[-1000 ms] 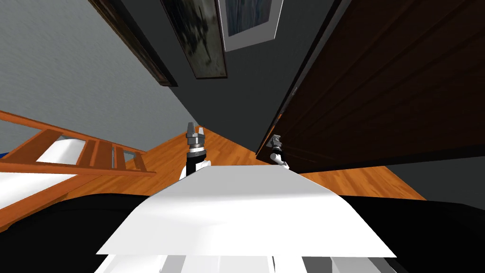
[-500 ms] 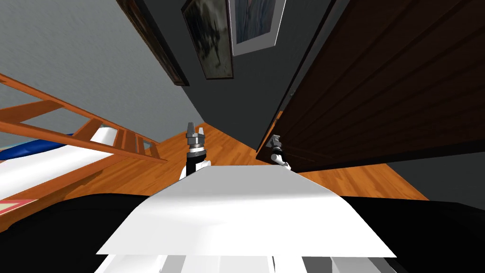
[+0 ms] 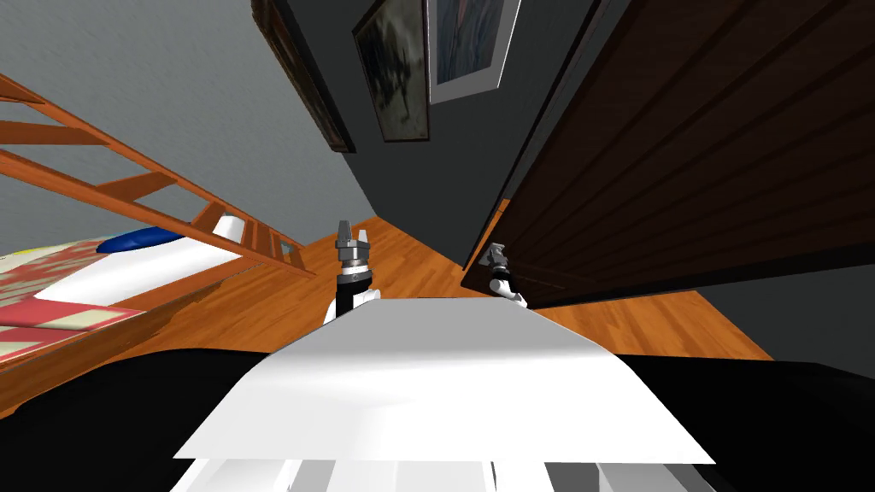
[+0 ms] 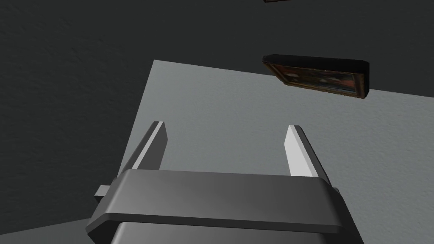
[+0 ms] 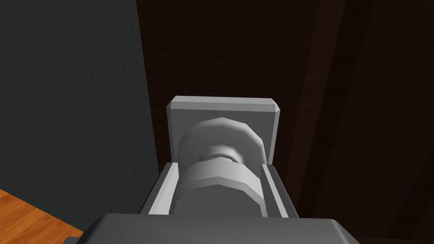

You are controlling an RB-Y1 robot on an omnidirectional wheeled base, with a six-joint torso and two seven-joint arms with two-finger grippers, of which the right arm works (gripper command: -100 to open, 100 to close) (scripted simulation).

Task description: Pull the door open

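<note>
1. Orange wood floor [image 3: 282,307] underfoot, grey walls around.
2. Right gripper [image 5: 219,166] is clamped on the grey knob [image 5: 218,186] at the dark door [image 3: 684,154]'s edge. The left gripper [image 4: 224,131] hangs empty, fingers apart.
3. The door kept its place while the bed [image 3: 128,265] swung into view. My base is turning, so the door is likely opening.
</note>
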